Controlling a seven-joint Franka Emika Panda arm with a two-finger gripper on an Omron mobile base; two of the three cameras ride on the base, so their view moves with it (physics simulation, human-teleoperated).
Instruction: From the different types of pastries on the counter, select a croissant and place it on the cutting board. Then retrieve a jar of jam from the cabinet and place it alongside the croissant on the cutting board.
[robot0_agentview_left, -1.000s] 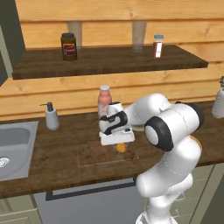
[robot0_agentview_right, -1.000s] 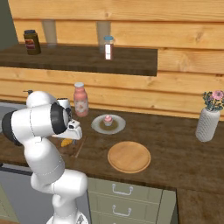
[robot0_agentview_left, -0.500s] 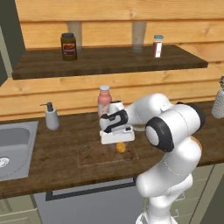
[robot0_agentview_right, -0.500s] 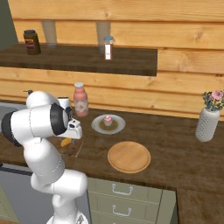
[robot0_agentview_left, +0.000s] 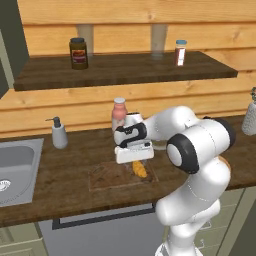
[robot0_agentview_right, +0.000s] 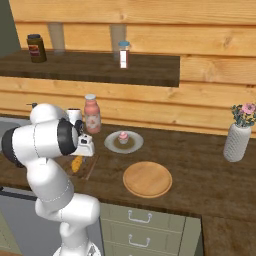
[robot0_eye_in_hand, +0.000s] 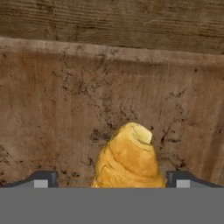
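A: End effector (robot0_eye_in_hand: 127, 181) state?
B: Fingers spread either side of the croissant (robot0_eye_in_hand: 128, 159), not clamping; croissant lies on the cutting board (robot0_agentview_left: 107, 176); jam jar (robot0_agentview_left: 78, 53) on the shelf (robot0_agentview_left: 125, 67).

A home kitchen is shown. A dark wooden counter (robot0_agentview_left: 65, 185) is fitted with a steel sink (robot0_agentview_left: 15, 167) and a soap dispenser (robot0_agentview_left: 59, 133), and pale cabinet drawers (robot0_agentview_right: 145, 220) are set beneath it. A wall of wooden planks is spanned by a shelf (robot0_agentview_left: 125, 67) on which jars are kept. A cutting board (robot0_agentview_left: 107, 175), a plated cupcake (robot0_agentview_right: 123, 137) and a vase of flowers (robot0_agentview_right: 238, 135) are also seen.
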